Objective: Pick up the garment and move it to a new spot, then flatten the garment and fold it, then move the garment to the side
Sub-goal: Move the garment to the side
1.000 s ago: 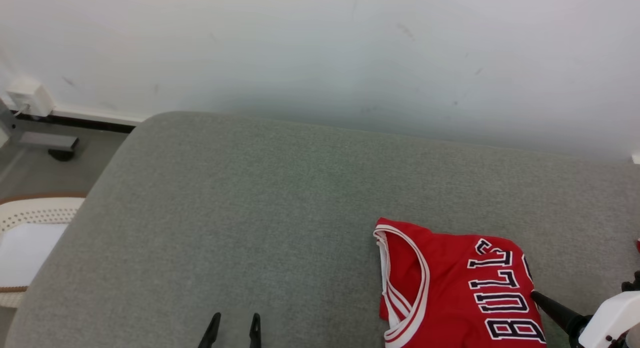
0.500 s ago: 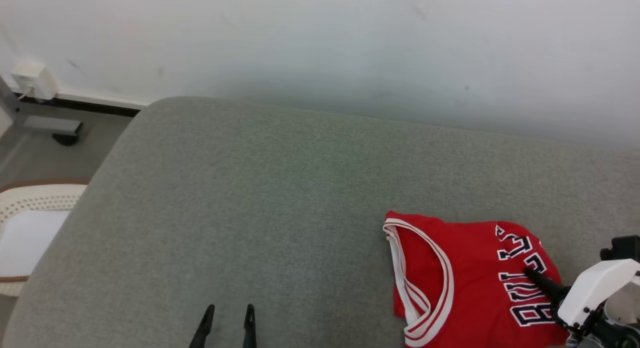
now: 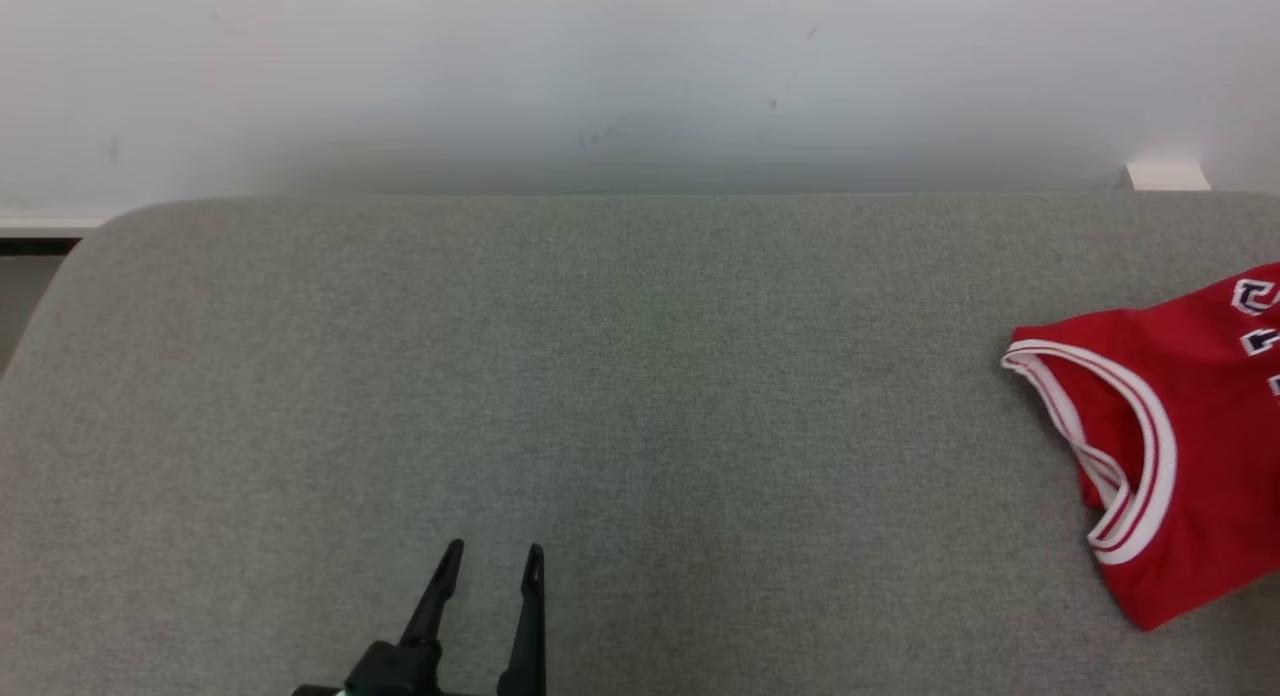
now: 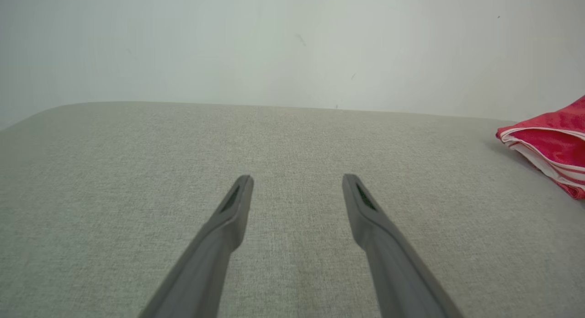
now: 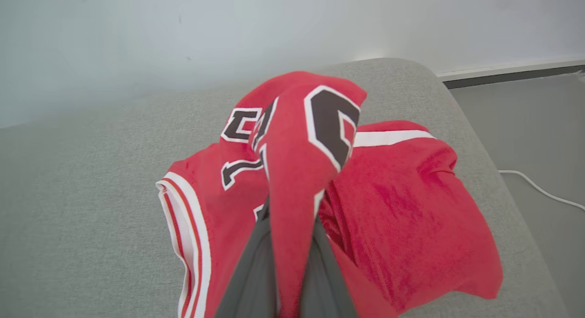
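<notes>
**Right hand (image 5: 290,217) clamped on a fold of the red jersey (image 5: 393,194) near the bench's right end.**

Its dark fingers (image 5: 256,277) were pressed together on a ridge of lettered red cloth, raised above the rest of the jersey, which lay bunched on the grey padded bench (image 5: 91,194) close to its rounded corner. The left hand (image 4: 297,181) had its fingers spread with nothing between them, low over bare bench, well apart from the jersey, whose white-trimmed opening lay off to its right. Beyond the bench stood a pale wall (image 5: 137,34), and a white cable (image 5: 539,188) lay on the floor (image 5: 525,126) past the corner.
</notes>
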